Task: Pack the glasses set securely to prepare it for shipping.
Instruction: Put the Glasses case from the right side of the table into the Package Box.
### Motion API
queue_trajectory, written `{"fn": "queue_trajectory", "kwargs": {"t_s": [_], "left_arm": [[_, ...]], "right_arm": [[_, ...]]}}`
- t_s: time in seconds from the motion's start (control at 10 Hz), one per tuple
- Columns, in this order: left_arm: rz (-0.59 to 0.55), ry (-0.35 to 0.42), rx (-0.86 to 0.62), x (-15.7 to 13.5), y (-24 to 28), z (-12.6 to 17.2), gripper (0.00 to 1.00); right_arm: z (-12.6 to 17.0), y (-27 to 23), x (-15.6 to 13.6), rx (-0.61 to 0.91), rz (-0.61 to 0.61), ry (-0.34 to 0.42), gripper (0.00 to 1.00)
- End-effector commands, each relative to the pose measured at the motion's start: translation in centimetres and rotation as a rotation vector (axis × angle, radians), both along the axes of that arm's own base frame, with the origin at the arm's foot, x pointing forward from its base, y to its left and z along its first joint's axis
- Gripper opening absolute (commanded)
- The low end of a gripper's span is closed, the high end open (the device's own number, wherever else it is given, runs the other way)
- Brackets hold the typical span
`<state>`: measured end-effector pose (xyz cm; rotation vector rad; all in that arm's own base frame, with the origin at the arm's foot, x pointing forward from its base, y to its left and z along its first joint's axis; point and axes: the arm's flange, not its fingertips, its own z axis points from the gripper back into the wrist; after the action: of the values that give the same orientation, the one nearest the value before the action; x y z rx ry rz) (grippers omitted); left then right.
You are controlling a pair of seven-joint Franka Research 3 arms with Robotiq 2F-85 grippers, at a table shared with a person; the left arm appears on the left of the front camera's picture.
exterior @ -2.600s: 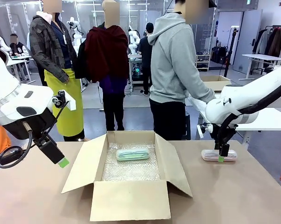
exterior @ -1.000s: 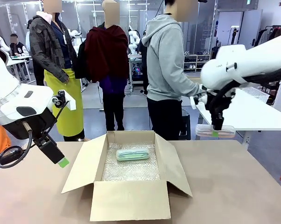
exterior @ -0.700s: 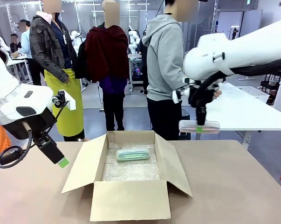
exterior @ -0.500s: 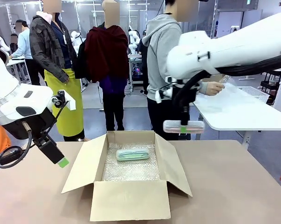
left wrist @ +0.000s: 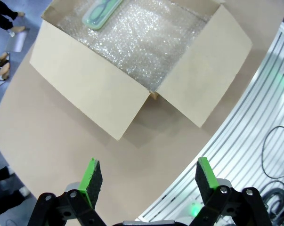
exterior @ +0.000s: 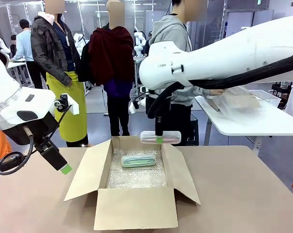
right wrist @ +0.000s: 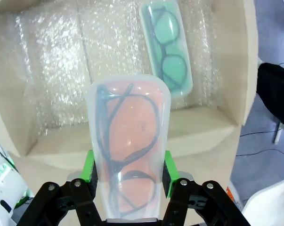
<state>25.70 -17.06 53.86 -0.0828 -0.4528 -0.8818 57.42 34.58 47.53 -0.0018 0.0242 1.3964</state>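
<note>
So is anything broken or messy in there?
Nothing stands out. The mint green glasses case lies flat on the bubble wrap in the cardboard box, and the right gripper holds the pink glasses case level above the box's right edge. Both look whole.

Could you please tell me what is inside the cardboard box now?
A mint green glasses case lies on bubble wrap by the far wall; the wrap covers the floor of the cardboard box.
</note>
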Motion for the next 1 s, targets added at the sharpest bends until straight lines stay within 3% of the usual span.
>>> {"fn": "queue_trajectory", "kwargs": {"t_s": [0.0, 0.3, 0.9], "left_arm": [[-0.012, -0.014, -0.002, 0.1, 0.1, 0.0, 1.0], [-0.012, -0.014, -0.002, 0.1, 0.1, 0.0, 1.0], [-0.012, -0.014, -0.002, 0.1, 0.1, 0.0, 1.0]], "right_arm": [[-1.7, 2.3, 1.4, -0.022, -0.063, 0.014, 0.42], [-4.8, 5.5, 0.3, -0.047, -0.072, -0.003, 0.42], [-11.4, 6.8, -2.1, -0.021, -0.079, 0.054, 0.42]]}}
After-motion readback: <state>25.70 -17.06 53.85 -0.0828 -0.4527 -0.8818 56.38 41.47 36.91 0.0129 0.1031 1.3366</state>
